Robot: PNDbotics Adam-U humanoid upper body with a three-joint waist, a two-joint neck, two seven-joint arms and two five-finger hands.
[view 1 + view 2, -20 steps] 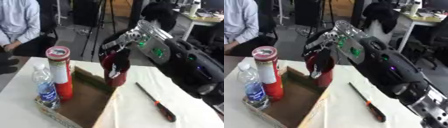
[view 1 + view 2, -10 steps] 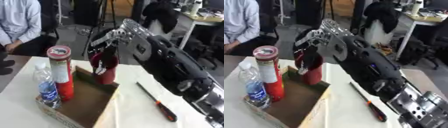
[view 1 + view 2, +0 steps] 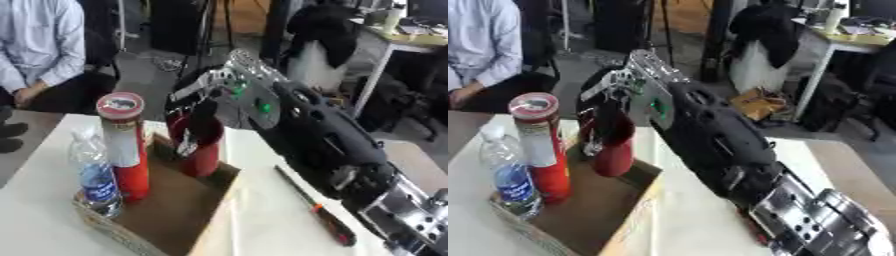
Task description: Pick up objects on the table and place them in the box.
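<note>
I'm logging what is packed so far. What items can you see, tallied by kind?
Red cup, over the box, held by the right hand: 1
Red tube can, in box: 1
Water bottle, in box: 1
Screwdriver, on table: 1
Total: 4

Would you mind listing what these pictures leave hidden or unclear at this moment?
- Right hand: fingers reach into the red cup; blur hides the grip.
- Screwdriver: in the right eye view, the arm covers nearly all of it.
- Cup base: unclear how far it is above the box floor.
- Left hand: only its fingers show, at the left edge of the left eye view.
</note>
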